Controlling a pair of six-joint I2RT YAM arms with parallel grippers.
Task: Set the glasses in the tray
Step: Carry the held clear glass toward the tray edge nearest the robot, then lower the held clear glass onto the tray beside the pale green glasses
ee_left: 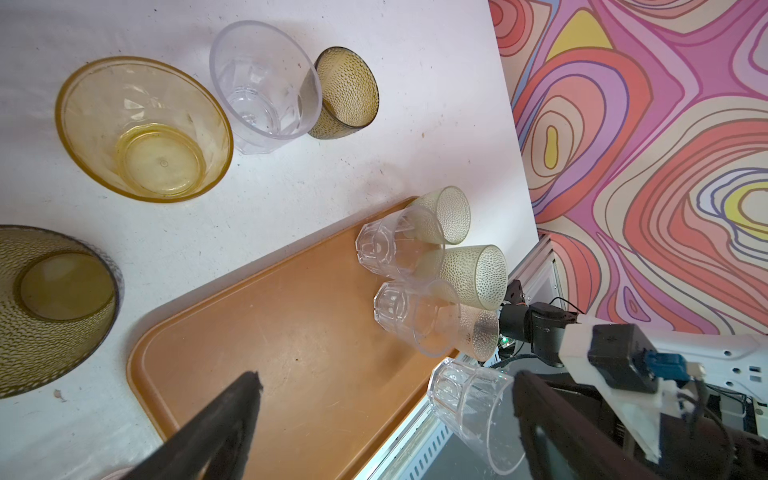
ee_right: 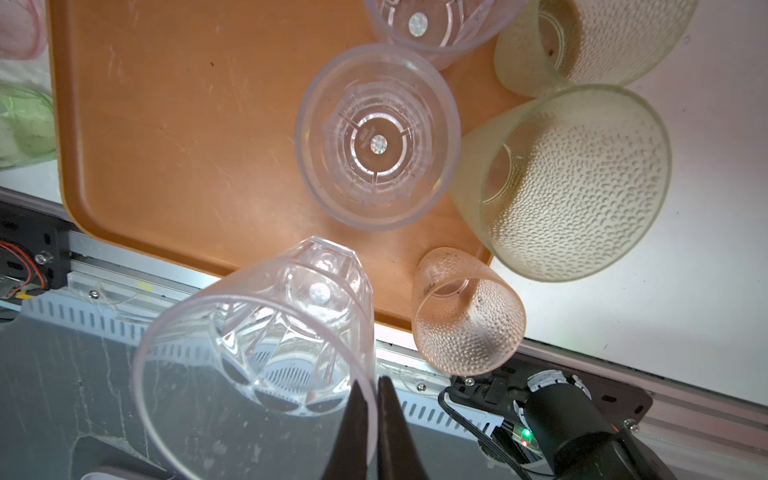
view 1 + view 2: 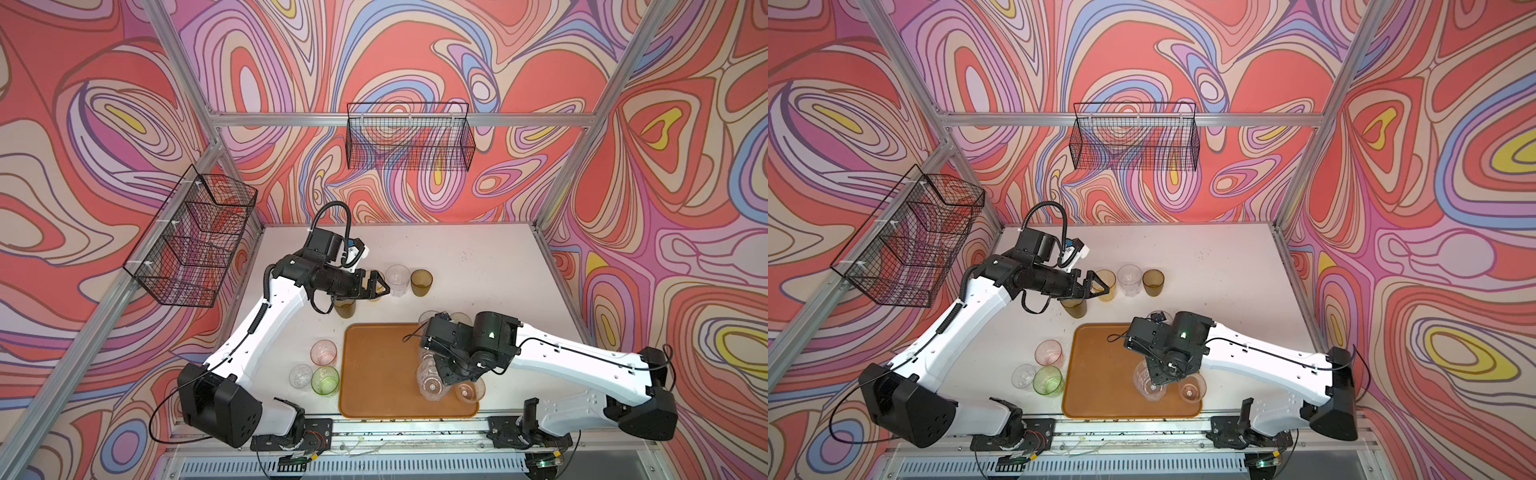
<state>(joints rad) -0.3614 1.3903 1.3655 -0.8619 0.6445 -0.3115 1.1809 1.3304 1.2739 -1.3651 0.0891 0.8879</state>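
The orange-brown tray (image 3: 382, 370) (image 1: 291, 316) lies at the table's front. My right gripper (image 2: 372, 386) is shut on the rim of a clear faceted glass (image 2: 257, 332) (image 3: 432, 376), tilted over the tray's near edge. Two clear glasses (image 2: 378, 141), a pink dimpled one (image 2: 465, 307) and frosted green ones (image 2: 573, 183) stand along the tray's right side. My left gripper (image 3: 376, 286) (image 1: 385, 376) is open and empty above an amber glass (image 1: 145, 129). Beside that stand a clear glass (image 3: 397, 280) and an olive-brown one (image 3: 421, 282). Another olive-brown glass (image 3: 345, 308) is under the left arm.
Pink (image 3: 323, 352), clear (image 3: 301, 376) and bright green (image 3: 325, 380) glasses stand just left of the tray. Black wire baskets hang on the left wall (image 3: 195, 237) and the back wall (image 3: 409, 137). A metal rail (image 3: 415, 428) runs along the front edge.
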